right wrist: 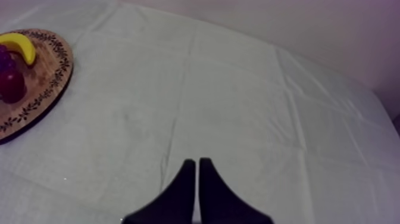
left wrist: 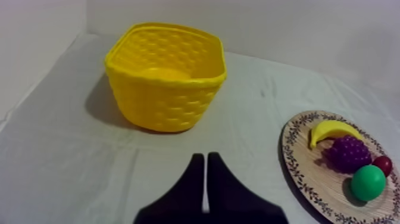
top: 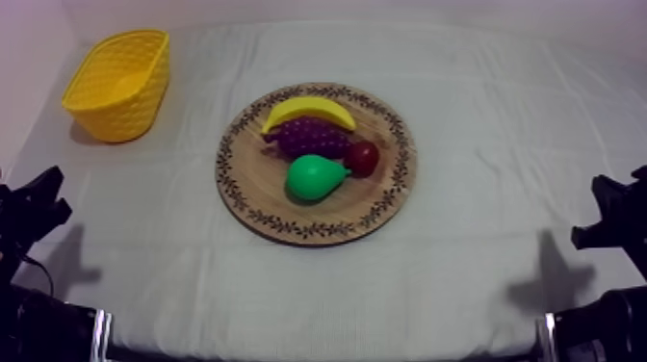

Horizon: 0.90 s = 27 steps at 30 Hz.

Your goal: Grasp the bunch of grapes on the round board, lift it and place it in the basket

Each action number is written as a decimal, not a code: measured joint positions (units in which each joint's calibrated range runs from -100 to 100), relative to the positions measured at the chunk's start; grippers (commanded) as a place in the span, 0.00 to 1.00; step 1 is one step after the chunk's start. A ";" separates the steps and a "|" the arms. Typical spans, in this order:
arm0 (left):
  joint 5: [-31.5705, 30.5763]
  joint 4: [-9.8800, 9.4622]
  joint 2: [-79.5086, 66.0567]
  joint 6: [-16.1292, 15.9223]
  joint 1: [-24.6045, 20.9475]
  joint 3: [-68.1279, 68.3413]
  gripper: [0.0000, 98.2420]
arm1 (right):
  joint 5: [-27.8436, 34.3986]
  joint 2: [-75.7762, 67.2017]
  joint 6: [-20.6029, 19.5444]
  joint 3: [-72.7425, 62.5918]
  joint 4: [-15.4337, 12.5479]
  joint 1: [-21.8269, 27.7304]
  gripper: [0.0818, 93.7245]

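A: Left claw (left wrist: 205, 158) first?
B: Fingers pressed together into a narrow wedge, gripping nothing. Parked well above the cloth (left wrist: 59, 161) at the table's left side.

A: Basket?
B: Yellow basket (left wrist: 161, 104) straight ahead of the left claw, slightly to its left. Upright, open side up, well apart from the fingertips.

A: Grapes?
B: Bunch of grapes (left wrist: 347, 152) lying on the wooden board (left wrist: 305, 164), ahead and off to the right of the left claw. Well apart from it, and from the basket too.

A: Anything else on the board?
B: Banana (left wrist: 330, 130) curved against the grapes' far side, touching. Green pear (left wrist: 368, 183) on the near side, further right, just beside the grapes. Small red fruit (left wrist: 383, 164) right of the grapes, tucked between them and the pear.

A: Right claw (right wrist: 197, 161)?
B: Same again, fingers closed on each other, wedge shape, empty. Hanging over bare cloth. Board ahead and far to its left, banana and red fruit on the nearest edge. Well apart from all of it.
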 measured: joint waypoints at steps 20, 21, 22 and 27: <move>-0.07 0.00 0.00 0.07 4.41 0.00 0.00 | 0.00 0.00 0.00 0.00 0.00 0.00 0.00; -0.07 0.00 0.00 0.07 5.15 0.00 0.00 | 0.00 0.00 0.00 0.00 0.00 0.00 0.00; -0.07 0.00 0.00 0.10 5.89 0.00 0.00 | 0.00 0.00 0.00 0.00 0.00 0.00 0.00; 0.22 -0.05 1.10 0.48 9.47 -0.72 0.00 | 0.00 0.00 0.00 0.00 0.00 0.00 0.00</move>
